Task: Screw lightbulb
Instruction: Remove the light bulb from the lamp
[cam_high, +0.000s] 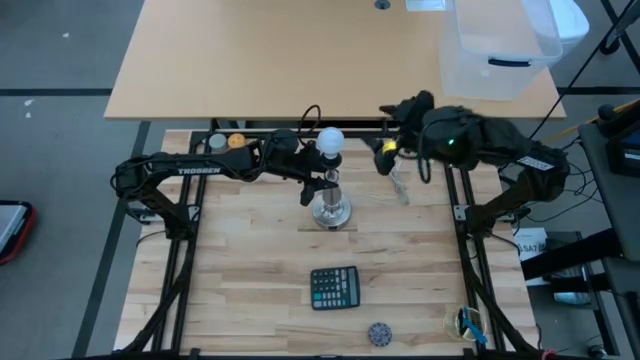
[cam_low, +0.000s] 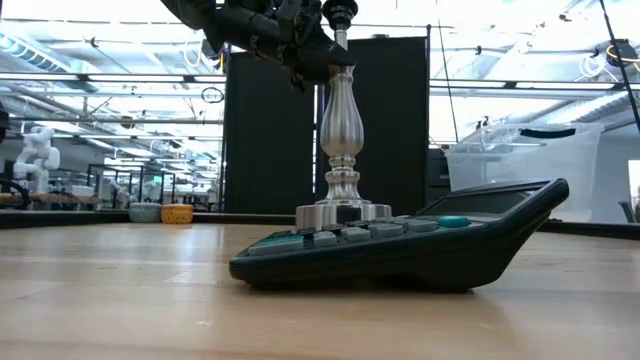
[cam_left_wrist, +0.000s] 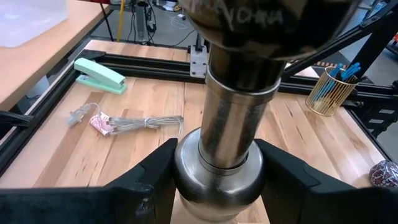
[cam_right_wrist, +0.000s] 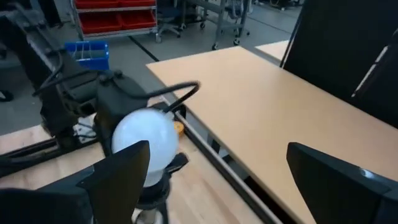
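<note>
The frosted white lightbulb (cam_high: 330, 140) sits on top of the silver metal stand (cam_high: 332, 210), in its dark socket. It also shows in the right wrist view (cam_right_wrist: 144, 138). The stand rests upright on the table on its round base (cam_low: 342, 212). My left gripper (cam_left_wrist: 217, 180) reaches in from the left and is shut on the stand's stem below the socket. My right gripper (cam_high: 385, 155) is open and empty, hovering to the right of the bulb and apart from it. My left gripper pinches the round bulge of the stand's stem (cam_left_wrist: 186, 169) between its two fingers, one on each side, just below the socket. The fingers come in roughly level from the table's left side. The stand stays upright with its base on the table.
A dark calculator (cam_high: 334, 288) lies near the front, with a small patterned ball (cam_high: 379, 332) and a wire pen holder (cam_high: 470, 322). A coiled cord (cam_left_wrist: 134, 121) and a green stapler (cam_left_wrist: 99, 74) lie right of the stand. An orange pot (cam_high: 236, 141) sits at the back left.
</note>
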